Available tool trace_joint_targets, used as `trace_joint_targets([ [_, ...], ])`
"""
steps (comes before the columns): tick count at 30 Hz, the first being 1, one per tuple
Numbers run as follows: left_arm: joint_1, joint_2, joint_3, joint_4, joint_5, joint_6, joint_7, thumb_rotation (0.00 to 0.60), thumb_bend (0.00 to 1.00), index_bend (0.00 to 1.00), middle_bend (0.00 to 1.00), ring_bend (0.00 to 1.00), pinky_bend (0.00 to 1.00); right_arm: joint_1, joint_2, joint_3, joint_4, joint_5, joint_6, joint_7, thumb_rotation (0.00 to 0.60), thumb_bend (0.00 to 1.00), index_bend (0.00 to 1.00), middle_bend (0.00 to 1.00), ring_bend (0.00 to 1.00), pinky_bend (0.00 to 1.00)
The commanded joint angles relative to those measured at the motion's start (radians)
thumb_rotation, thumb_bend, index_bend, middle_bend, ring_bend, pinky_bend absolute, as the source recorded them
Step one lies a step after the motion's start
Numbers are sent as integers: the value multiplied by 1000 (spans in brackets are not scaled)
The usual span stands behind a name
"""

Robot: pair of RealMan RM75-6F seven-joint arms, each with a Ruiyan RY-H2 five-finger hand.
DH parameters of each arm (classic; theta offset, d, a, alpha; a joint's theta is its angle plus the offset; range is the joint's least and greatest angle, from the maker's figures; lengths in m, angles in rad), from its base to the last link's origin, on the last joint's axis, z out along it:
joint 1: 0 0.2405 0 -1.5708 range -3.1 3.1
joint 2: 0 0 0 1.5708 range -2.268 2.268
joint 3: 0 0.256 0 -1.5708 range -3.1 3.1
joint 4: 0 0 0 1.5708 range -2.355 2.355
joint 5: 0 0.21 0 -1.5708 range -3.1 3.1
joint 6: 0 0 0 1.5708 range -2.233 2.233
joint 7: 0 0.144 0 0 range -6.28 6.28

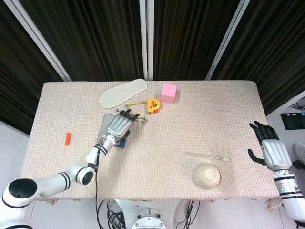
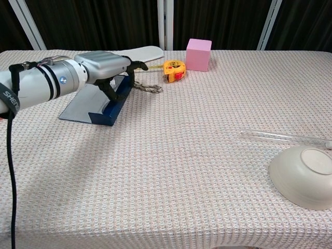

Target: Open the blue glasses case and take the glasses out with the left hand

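Blue glasses case (image 2: 106, 106) lies at nine o'clock on the table (image 1: 200, 102). Left hand (image 2: 104, 67) rests on it, fingers curled over its edge, probably to shift it. Right hand (image 1: 269, 148) waits off the table, holding nothing, fingers apart.

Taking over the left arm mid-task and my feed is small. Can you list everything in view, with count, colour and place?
glasses case: one, blue with grey top, left part of table, under the left hand
insole: one, pale grey, far side, left of centre
tape measure: one, yellow, far side, beside the cube
cube: one, pink, far centre
chain: one, metallic, between case and tape measure
small piece: one, orange, near left edge
clear rod: one, transparent, right of centre
bowl: one, beige, upside down, near front edge
table: one, beige woven cover
left hand: on the case, fingers curled
right hand: off the table's right edge, open, holding nothing
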Motion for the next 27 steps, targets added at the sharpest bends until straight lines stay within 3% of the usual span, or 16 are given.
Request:
trace_joint_targets([
  [1, 4, 10, -26, -15, -69, -17, 8, 600, 440, 69, 302, 0, 149, 0, -2, 0, 2, -3, 3, 3, 600, 339, 0, 0, 0, 0],
  [14, -20, 49, -35, -51, -280, -7, 135, 594, 453, 70, 310, 0, 153, -2, -7, 1, 10, -11, 14, 10, 600, 340, 0, 0, 0, 0],
  [21, -43, 72, -27, -73, -397, 4, 213, 491, 464, 69, 337, 11, 157, -2, -8, 1, 11, -13, 16, 10, 600, 340, 0, 0, 0, 0],
  [27, -64, 104, -4, -100, -513, -5, 279, 461, 492, 70, 348, 19, 153, -2, -9, 1, 13, -13, 16, 11, 600, 339, 0, 0, 0, 0],
])
